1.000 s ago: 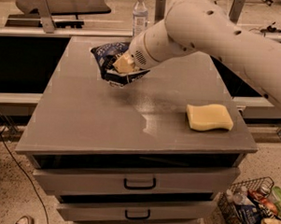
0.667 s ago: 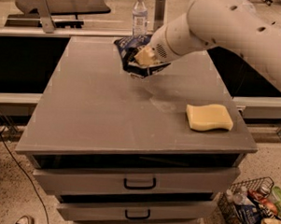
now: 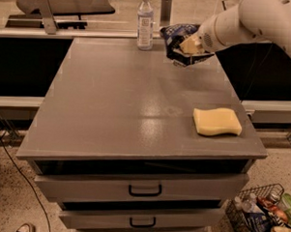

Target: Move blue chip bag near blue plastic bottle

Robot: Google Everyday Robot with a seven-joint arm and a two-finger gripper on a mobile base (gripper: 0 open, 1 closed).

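Bag: blue chip bag sits upper centre-right of frame, at the far edge of the grey tabletop, carried in the pincer. Its bottom hangs clear above the surface.
Pincer: pincer is clamped on the bag's right side, fingers pinching crumpled foil; the white arm comes in from the upper right corner.
Bottle: blue plastic bottle stands upright w/ white cap, upper centre, just left of the bag, a small gap between them, not touching.
Handling, bag: prob. very light, soft & crinkly, slick foil; the contents crush easily (go gentle on squeeze). Best hold is a pinch on a top or side fold, not across the puffed middle.
Handling, bottle: tall, slim, likely tippy. A nudge from the bag or arm could knock it over, so approach w/ care.
Progress: bag looks about near enough; what's left seems to be setting it down & letting go.
Other: yellow sponge lies right of centre, well apart from both.
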